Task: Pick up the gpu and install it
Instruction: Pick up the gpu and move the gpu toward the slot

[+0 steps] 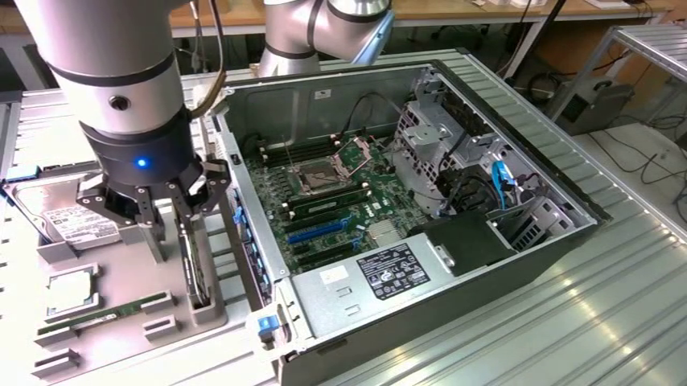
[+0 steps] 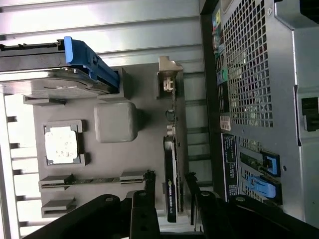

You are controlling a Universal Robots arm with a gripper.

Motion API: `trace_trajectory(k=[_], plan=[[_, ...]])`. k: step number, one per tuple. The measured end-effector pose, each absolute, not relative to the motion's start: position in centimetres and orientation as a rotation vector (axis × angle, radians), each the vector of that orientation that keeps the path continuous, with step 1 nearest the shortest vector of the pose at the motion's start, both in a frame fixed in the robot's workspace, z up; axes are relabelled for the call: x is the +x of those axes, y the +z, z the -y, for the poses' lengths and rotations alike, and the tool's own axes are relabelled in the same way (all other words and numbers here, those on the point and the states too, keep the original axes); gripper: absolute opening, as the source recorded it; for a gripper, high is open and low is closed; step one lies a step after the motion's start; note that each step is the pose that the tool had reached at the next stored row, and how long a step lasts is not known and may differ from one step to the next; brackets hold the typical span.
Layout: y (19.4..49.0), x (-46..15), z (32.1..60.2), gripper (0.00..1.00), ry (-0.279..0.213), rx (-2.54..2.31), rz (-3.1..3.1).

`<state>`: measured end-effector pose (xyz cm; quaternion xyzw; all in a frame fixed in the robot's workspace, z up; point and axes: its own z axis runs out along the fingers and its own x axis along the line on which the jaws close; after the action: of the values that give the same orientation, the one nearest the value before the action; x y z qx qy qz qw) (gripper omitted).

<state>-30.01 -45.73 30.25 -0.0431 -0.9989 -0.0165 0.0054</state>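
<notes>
The gpu (image 2: 172, 174) is a thin dark card standing on edge in a slot of the grey parts tray (image 2: 144, 94), with its silver end bracket (image 2: 169, 74) at the far end. In the exterior view the gpu (image 1: 193, 269) stands just beside the open computer case (image 1: 536, 241), on the exterior view's left. My gripper (image 2: 170, 183) hangs low over the card's near end and is open, with one finger (image 2: 148, 186) on each side of the card and a small gap to it. From outside, the gripper (image 1: 174, 229) sits right above the tray.
The tray also carries a silver hard drive (image 1: 76, 225) with a white label, a processor chip (image 1: 70, 293) and a green memory stick (image 1: 102, 315). Inside the case lies the motherboard with a blue card slot (image 1: 317, 229) and the power supply (image 1: 392, 273). The case wall (image 2: 249, 74) stands close beside the gpu.
</notes>
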Motion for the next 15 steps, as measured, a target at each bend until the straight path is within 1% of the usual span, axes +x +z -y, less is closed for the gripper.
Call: trace_trajectory(k=[10, 15], plan=[[27.9, -29.6, 45.7, 0.36, -0.052, -0.135, 3.128], [26.2, -29.6, 45.7, 0.36, -0.052, -0.135, 3.128]])
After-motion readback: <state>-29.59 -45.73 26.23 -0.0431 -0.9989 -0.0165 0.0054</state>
